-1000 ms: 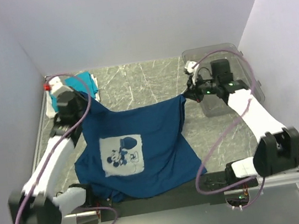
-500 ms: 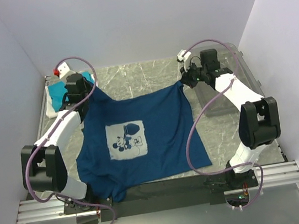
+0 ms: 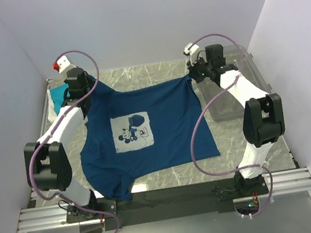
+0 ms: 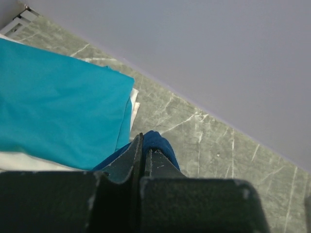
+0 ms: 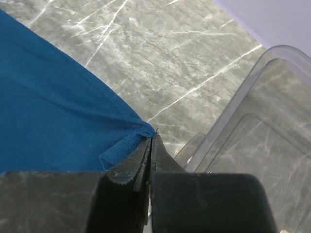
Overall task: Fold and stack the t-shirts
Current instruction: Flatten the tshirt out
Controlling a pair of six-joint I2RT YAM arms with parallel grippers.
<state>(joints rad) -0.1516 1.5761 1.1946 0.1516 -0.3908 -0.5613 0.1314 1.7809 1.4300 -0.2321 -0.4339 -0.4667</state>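
Observation:
A navy blue t-shirt (image 3: 158,133) with a pale square cartoon-mouse print (image 3: 133,132) is stretched out over the marble table, print up. My left gripper (image 3: 87,93) is shut on its far left corner; in the left wrist view navy cloth (image 4: 158,143) bulges round the closed gripper (image 4: 144,145). My right gripper (image 3: 192,77) is shut on the far right corner, where the hem (image 5: 121,148) is pinched at the closed gripper (image 5: 151,138). A folded teal t-shirt (image 4: 53,102) lies on a white one (image 4: 29,162) at the far left.
A clear plastic bin (image 3: 243,81) stands at the far right of the table, its rim (image 5: 252,82) just beside my right gripper. The left wall and back wall are close. Only the shirt's near left corner reaches the table's front edge, by the left arm base.
Both arms have carried the shirt's corners farther toward the back wall. The shirt has slid away from the front edge and lies flatter and more spread.

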